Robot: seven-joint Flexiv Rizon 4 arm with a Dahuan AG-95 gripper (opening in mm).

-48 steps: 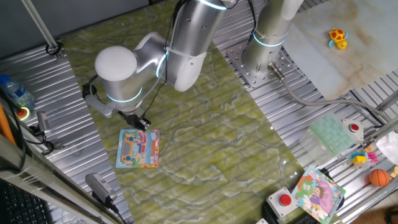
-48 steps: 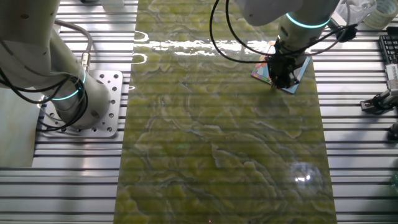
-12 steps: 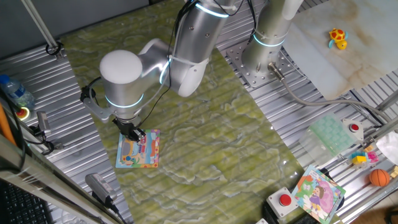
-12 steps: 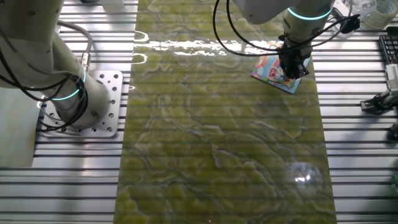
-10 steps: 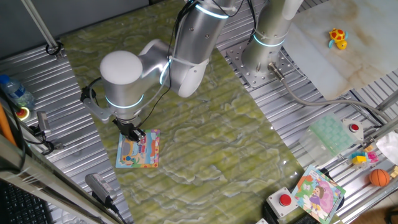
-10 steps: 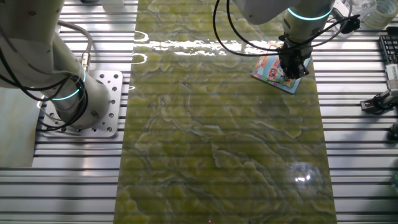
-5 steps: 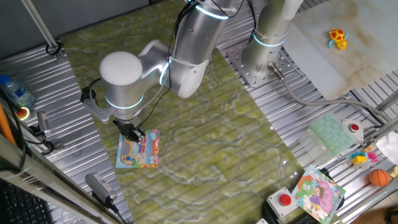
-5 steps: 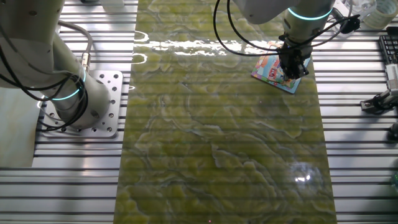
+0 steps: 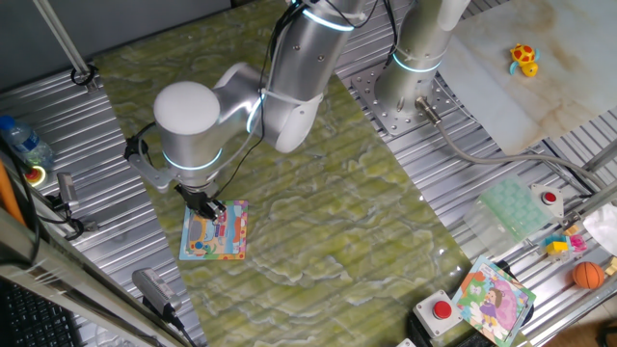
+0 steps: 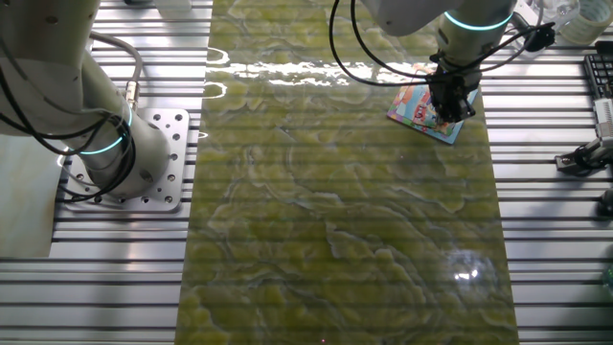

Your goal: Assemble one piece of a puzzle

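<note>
The puzzle (image 9: 214,231) lies flat on the green mat at the front left, with a light-blue border and an orange, pink and yellow picture. It also shows in the other fixed view (image 10: 421,107). My gripper (image 9: 205,204) points straight down over the board's upper left part, its tips at or just above the surface. In the other fixed view the gripper (image 10: 447,107) covers the board's middle. The fingers stand close together. The piece is almost wholly hidden between and under the fingertips.
A second arm's base (image 9: 410,82) stands at the back. A purple-and-green puzzle board (image 9: 494,299), a red button box (image 9: 441,313), an orange ball (image 9: 587,276) and small toys lie at the front right. A bottle (image 9: 24,145) stands at far left.
Since 4.8 s ago the gripper moved from the board's top edge to over its upper left part. Over the last second nothing has visibly moved.
</note>
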